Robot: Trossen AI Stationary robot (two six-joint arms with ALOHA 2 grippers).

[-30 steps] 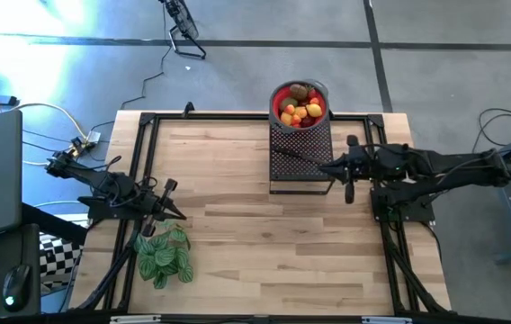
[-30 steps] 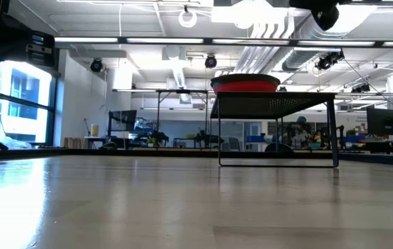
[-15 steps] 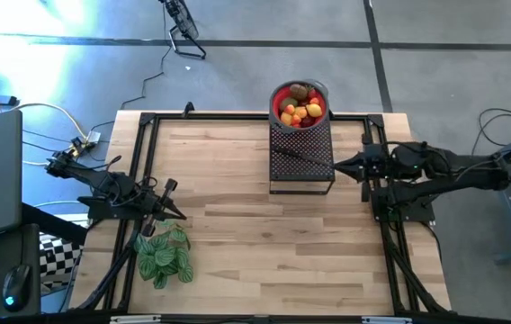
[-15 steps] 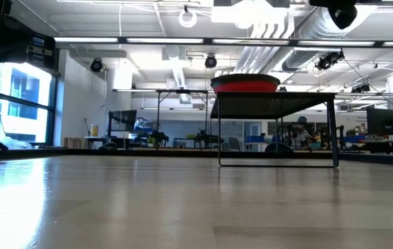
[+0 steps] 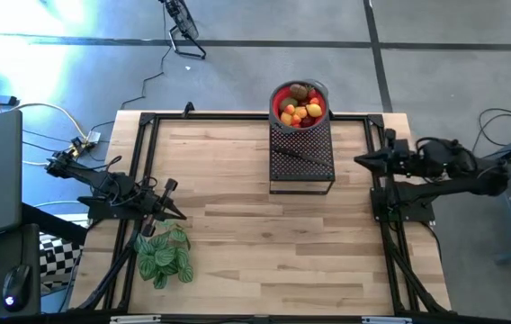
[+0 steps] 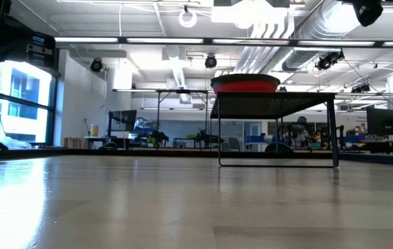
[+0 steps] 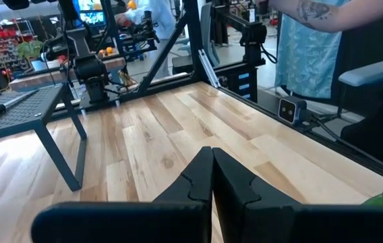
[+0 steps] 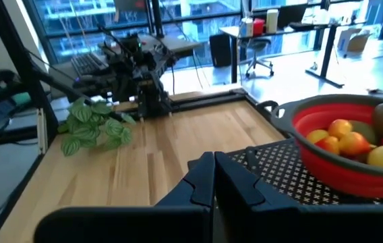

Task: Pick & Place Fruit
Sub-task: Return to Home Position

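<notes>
Now your right gripper [image 5: 358, 161], fingers together, has drawn back from the shelf [image 5: 302, 171] to the right edge of the wooden table [image 5: 237, 261], your left gripper [image 5: 182, 216] waits with fingers pressed together by the plant [image 5: 161, 254], the fruit [image 5: 300, 110] sits in the red bowl [image 5: 278, 97] on that shelf, and a person [image 7: 306, 47] in a patterned shirt seemingly stands beyond the table.

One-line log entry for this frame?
fruit: in red bowl on shelf | left gripper: shut, beside plant | right gripper: shut, right of shelf

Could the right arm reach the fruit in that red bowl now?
Probably yes: the fruit lies uncovered in the red bowl atop the shelf, and the right gripper, shut, hangs nearby with nothing between.
</notes>
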